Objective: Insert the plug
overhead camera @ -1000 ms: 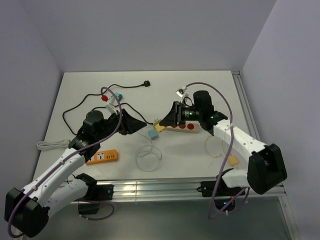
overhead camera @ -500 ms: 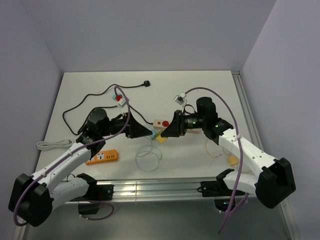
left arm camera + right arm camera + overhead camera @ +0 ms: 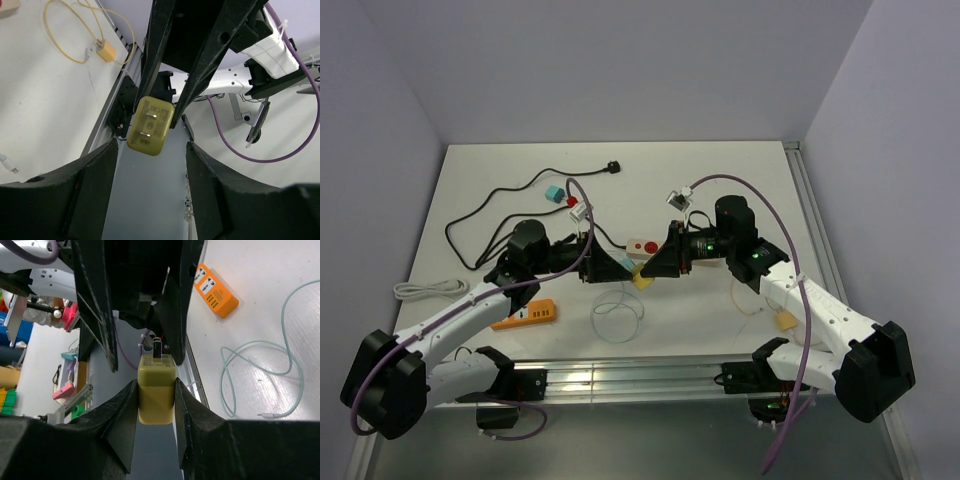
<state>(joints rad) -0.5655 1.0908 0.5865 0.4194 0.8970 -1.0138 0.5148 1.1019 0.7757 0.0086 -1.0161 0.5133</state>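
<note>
My right gripper point(image 3: 646, 272) is shut on a yellow plug point(image 3: 156, 390), gripped by its sides with the prongs pointing away from the wrist; the plug also shows in the top view point(image 3: 641, 281). In the left wrist view the plug point(image 3: 150, 132) faces me with two prongs visible. My left gripper point(image 3: 618, 268) is open and empty, tip to tip with the right one, and its fingers point(image 3: 95, 180) spread around the plug's line without touching it. A beige power strip point(image 3: 640, 247) with a red button lies just behind both grippers. An orange power strip point(image 3: 525, 313) lies at the front left.
A pale teal cable point(image 3: 616, 311) loops on the table in front of the grippers. A black cord point(image 3: 510, 195) runs across the back left. A yellow cable with a small adapter point(image 3: 785, 320) lies at the front right, and a white cord point(image 3: 425, 290) at the left edge.
My left gripper has moved right, up to the right gripper's tips. The right gripper has shifted toward the front with the yellow plug still in it.
</note>
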